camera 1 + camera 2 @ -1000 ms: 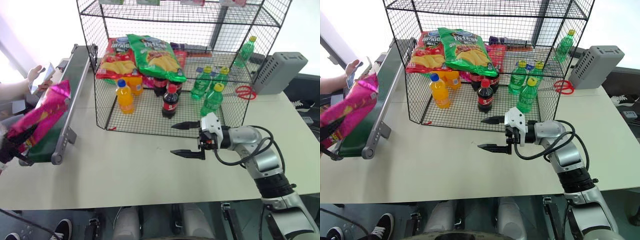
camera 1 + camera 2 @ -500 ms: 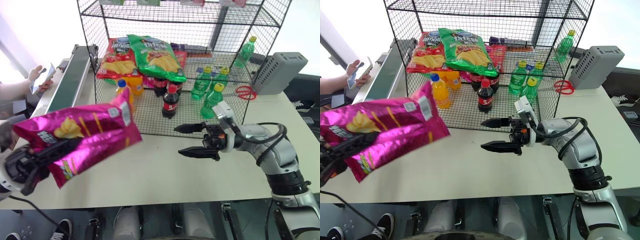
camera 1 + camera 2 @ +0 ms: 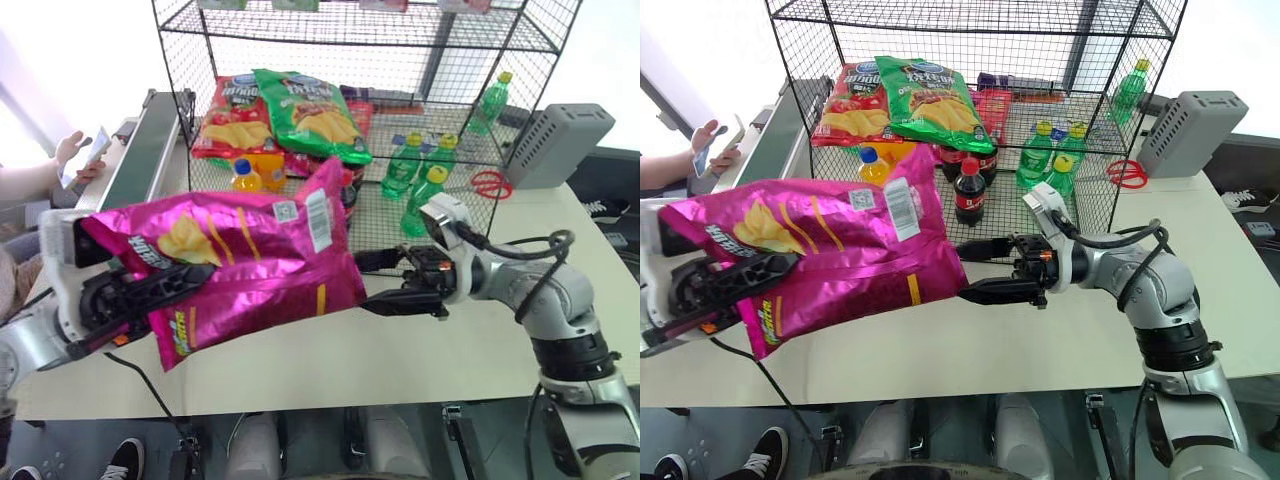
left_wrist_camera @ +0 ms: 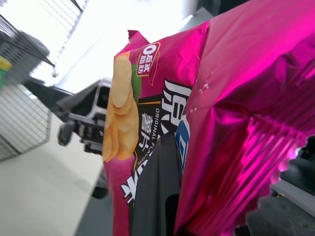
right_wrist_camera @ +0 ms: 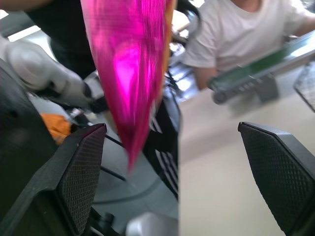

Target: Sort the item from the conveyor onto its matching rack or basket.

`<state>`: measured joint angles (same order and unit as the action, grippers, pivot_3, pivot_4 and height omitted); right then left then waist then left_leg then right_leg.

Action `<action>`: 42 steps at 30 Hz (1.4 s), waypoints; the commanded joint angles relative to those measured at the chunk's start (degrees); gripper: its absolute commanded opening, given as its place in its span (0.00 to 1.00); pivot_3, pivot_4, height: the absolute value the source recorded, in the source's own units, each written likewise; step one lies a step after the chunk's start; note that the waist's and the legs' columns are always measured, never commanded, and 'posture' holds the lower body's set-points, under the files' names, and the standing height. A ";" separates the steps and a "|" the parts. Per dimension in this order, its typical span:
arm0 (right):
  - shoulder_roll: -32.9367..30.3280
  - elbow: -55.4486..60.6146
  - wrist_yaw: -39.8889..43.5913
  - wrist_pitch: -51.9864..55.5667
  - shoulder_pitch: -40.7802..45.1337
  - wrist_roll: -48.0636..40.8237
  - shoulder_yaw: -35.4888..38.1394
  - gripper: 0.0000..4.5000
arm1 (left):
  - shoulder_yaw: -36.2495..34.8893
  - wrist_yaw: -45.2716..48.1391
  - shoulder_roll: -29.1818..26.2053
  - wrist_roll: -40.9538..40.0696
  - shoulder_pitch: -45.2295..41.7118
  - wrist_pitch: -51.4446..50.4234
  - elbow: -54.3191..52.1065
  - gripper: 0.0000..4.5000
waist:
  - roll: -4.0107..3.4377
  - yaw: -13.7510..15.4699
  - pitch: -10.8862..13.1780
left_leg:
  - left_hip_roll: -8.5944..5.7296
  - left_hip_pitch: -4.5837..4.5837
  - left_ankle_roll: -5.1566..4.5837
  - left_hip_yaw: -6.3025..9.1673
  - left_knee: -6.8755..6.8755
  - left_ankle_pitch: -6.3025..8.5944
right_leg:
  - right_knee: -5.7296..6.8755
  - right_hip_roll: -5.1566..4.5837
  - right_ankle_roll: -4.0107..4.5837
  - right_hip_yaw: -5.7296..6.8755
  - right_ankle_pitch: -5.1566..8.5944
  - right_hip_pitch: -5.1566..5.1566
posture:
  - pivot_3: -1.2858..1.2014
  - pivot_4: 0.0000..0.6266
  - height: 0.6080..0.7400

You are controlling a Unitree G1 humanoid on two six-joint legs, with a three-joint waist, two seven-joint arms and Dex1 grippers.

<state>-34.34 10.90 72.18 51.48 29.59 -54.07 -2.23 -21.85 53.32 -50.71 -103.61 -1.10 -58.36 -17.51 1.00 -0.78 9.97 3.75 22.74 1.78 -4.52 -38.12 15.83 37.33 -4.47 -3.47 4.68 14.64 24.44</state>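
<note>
Above the table (image 3: 300, 350), the magenta bag (image 3: 250, 255) lies lengthwise left to right.

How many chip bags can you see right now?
3. The magenta-pink chip bag hangs over the table in the left gripper. A red chip bag and a green chip bag lie on the wire rack shelf. More may be hidden behind them.

A pale beige worktop (image 3: 470, 350) stands under bright daylight, with a grey vented box (image 3: 558, 143) at its far right corner.
</note>
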 commanded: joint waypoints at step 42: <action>-14.81 -1.69 -7.18 -25.63 -9.04 13.74 26.69 0.04 | 2.82 4.78 10.86 34.82 -7.94 12.60 4.34 1.00 | 0.02 1.39 0.00 | -0.06 0.12 -0.01 -0.03 -0.01 0.00 | -0.21 -0.03 -0.01 0.00 0.00 0.01 | 0.52 0.24 1.00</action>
<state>-48.26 10.22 65.06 32.18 19.57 -44.42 23.41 -19.27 56.75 -39.80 -70.07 -7.73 -47.00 -13.38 1.02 0.61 9.97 3.68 22.87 1.77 -4.55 -38.13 15.83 37.12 -4.50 -3.48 4.68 14.65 24.45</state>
